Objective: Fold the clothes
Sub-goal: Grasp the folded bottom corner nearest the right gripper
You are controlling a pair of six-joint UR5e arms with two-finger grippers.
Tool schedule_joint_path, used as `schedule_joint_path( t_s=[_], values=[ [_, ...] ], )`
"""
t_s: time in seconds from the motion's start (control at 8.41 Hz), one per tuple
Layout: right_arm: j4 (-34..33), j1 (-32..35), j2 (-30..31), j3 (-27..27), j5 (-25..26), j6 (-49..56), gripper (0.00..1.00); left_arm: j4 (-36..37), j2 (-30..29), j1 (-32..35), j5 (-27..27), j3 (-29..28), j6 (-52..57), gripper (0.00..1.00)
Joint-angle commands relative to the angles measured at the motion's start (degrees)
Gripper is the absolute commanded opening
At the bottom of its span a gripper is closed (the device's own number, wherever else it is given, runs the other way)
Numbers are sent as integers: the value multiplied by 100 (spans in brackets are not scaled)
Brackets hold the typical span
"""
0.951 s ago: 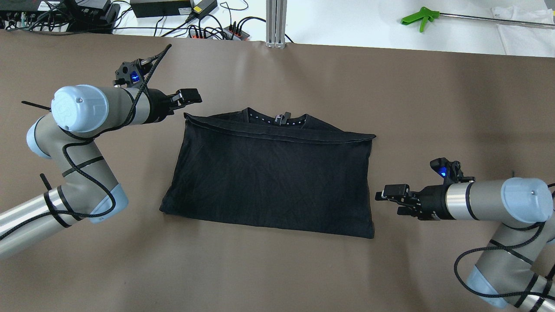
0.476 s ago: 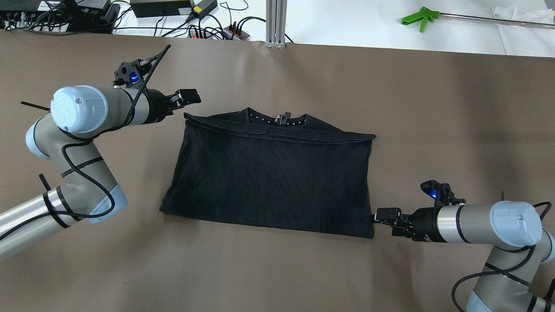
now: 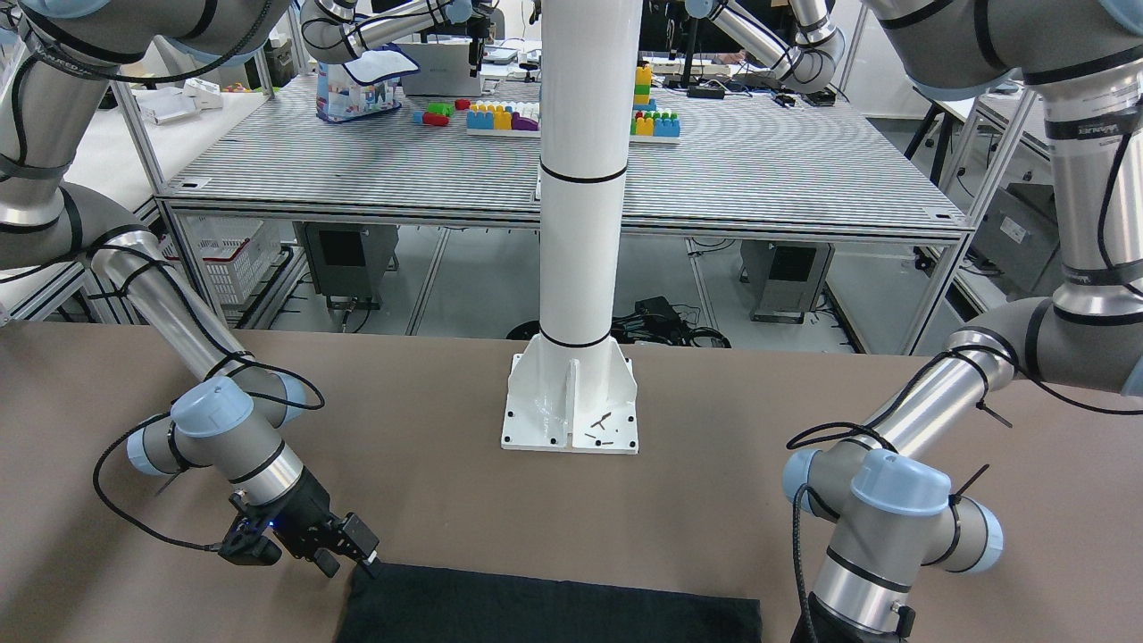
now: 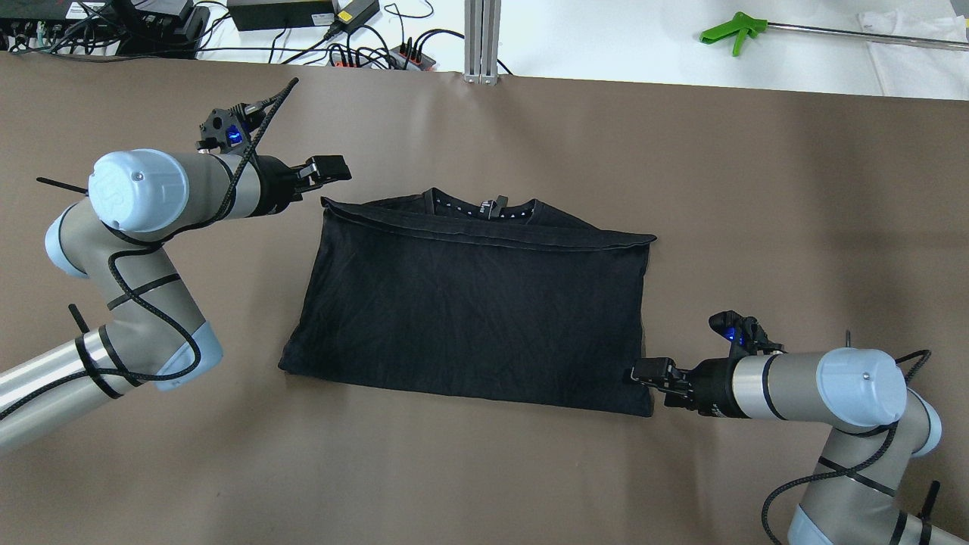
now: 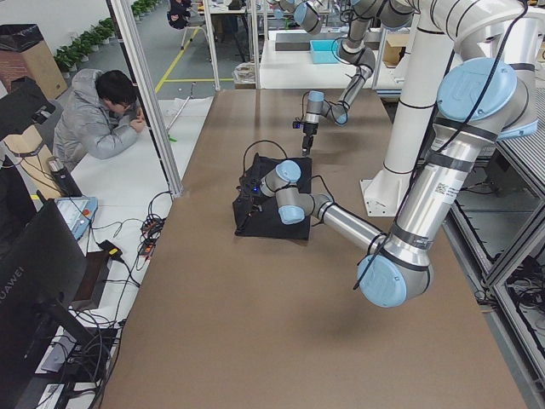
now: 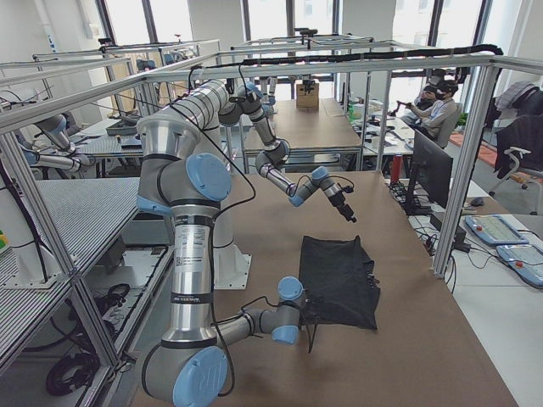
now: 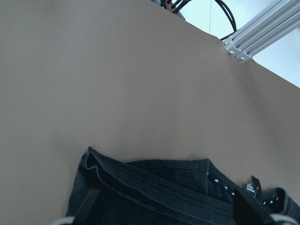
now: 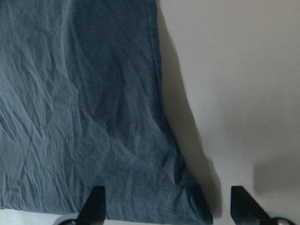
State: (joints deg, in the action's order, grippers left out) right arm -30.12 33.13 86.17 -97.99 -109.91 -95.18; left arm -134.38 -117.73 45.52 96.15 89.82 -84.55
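Garment (image 4: 469, 310) corner at right end effector (image 4: 640, 373)

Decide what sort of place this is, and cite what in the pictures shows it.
Most likely a robotics lab. More robot arms reach over a neighbouring bench, a person sits near monitors beside the table, and power bricks with cables line its far edge.
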Motion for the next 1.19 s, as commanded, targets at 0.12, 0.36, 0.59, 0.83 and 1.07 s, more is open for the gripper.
schedule_joint_path(
  t_s=[0.12, 0.36, 0.59, 0.83, 1.07],
  values=[
    [-126, -157, -57, 78, 179, -18, 93, 0, -13, -8, 0, -17, 0, 100],
    [-126, -411, -57, 78, 600, -18, 91, 0, -13, -8, 0, -17, 0, 100],
    [-117, -413, -57, 78, 629, -18, 25, 0, -13, -8, 0, -25, 0, 100],
    [-126, -413, -66, 43, 585, -18, 0, 0, -13, -8, 0, -34, 0, 100],
    [-301, -413, -109, 8, 585, -18, 0, 0, -22, -8, 0, -43, 0, 100]
  ],
)
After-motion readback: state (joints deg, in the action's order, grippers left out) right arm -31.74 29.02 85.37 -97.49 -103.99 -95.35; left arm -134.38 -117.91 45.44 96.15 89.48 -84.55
